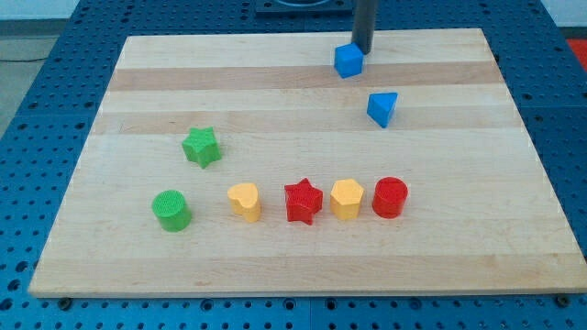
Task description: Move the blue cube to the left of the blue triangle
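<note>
The blue cube (348,60) sits near the view's top edge of the wooden board, right of centre. The blue triangle (383,108) lies below it and a little to the right. The dark rod comes down from the view's top, and my tip (363,50) is right at the cube's upper right corner, touching or nearly touching it. The cube stands above and slightly left of the triangle, with a gap between them.
A green star (201,147) and a green cylinder (171,210) sit at the left. A row runs along the lower middle: yellow heart (244,201), red star (303,202), yellow hexagon (347,199), red cylinder (390,197). The board's edge (303,291) borders a blue perforated table.
</note>
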`<action>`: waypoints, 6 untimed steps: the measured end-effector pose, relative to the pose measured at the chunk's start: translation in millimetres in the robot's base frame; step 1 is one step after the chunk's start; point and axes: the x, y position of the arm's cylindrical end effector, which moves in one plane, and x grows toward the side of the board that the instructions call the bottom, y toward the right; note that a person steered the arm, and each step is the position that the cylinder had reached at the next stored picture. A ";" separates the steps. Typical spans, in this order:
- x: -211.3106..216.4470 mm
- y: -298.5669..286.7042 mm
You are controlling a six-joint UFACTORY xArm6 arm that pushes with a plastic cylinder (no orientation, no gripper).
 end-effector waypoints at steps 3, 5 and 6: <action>55.5 -35.2; 73.9 -47.5; 82.3 -47.5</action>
